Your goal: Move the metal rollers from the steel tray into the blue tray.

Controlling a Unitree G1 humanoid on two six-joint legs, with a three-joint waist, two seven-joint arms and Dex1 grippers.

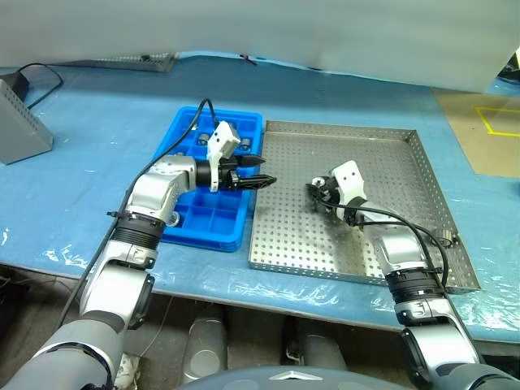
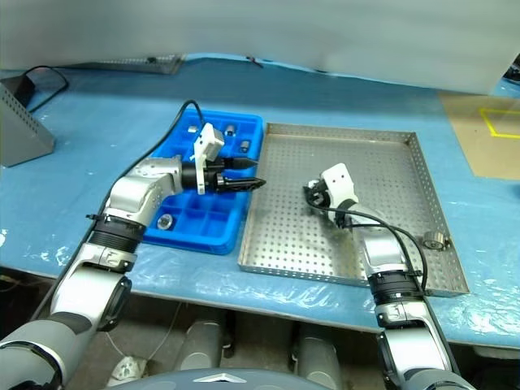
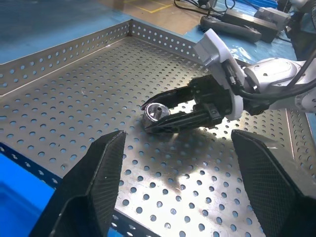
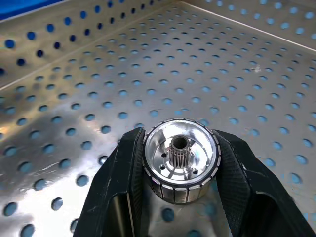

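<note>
The right gripper (image 1: 312, 192) sits low over the middle of the steel tray (image 1: 406, 175), its fingers clamped on a metal roller (image 4: 180, 160). At its nine o'clock lies the blue tray (image 1: 185, 136), with rollers (image 2: 237, 137) in several compartments. The left gripper (image 1: 258, 172) hangs wide open above the trays' shared edge. Another roller (image 2: 434, 240) lies inside the steel tray, at its four o'clock.

On the desk (image 1: 97, 114), side by side and touching: blue tray (image 1: 252, 122) at left, steel tray (image 1: 422, 171) at right. In the blue tray's far compartments, a few metal rollers (image 2: 244, 146); one more near its front left corner. At mid steel tray, between the right hand's (image 1: 315, 195) fingers (image 4: 123, 173), one roller (image 4: 181, 160). Over the trays' shared edge, the left hand (image 1: 258, 172). Far left on the desk, a box (image 1: 20, 122).
</note>
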